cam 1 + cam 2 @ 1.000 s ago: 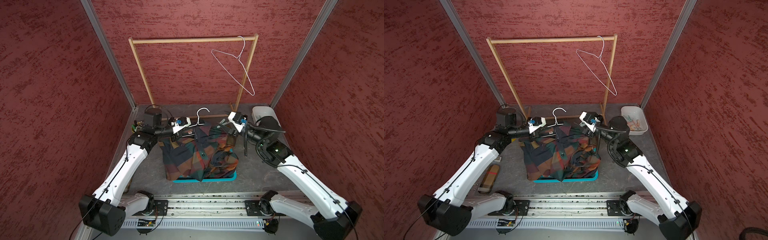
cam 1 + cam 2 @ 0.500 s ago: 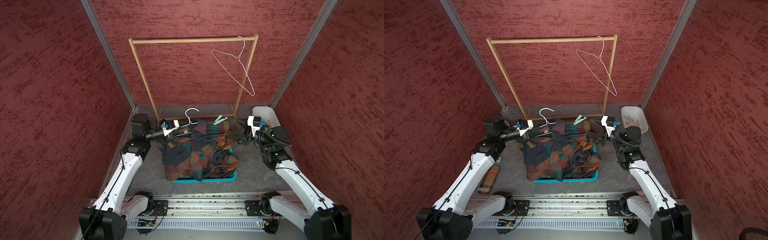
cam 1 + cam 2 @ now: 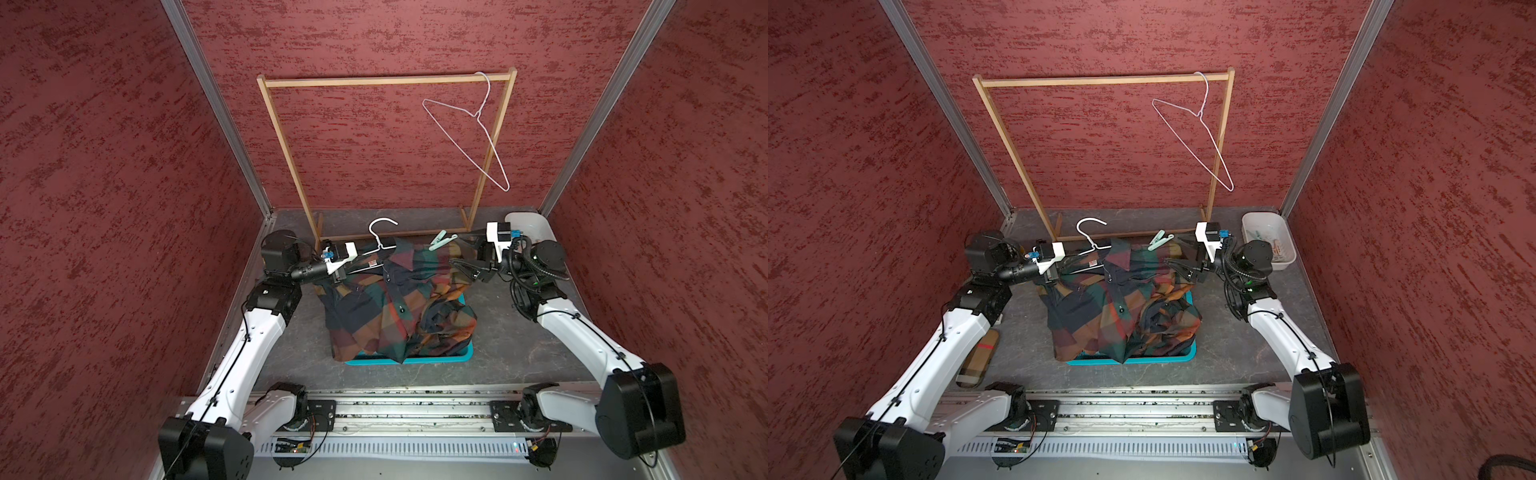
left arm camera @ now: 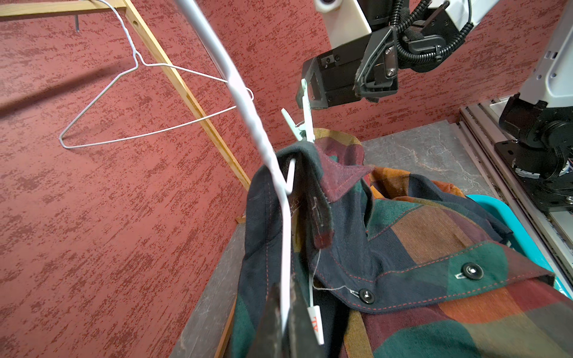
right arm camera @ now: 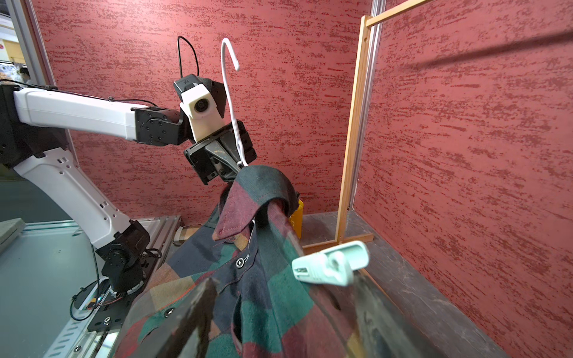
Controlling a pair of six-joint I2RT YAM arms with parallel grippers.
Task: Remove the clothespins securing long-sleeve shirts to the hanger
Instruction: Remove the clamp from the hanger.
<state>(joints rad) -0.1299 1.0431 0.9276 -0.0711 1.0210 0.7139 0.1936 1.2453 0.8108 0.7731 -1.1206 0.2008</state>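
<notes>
No legible txt — just red marks, white tag at shirt

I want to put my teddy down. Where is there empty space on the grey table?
Bare table lies between the blue tray and the right arm, and along the front between tray and metal rail. The middle is crowded: shirt, hanger, left tool and right tool.

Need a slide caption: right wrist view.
Open right hand at mint clothespin on plaid shirt; left hand grips white hanger.
</notes>
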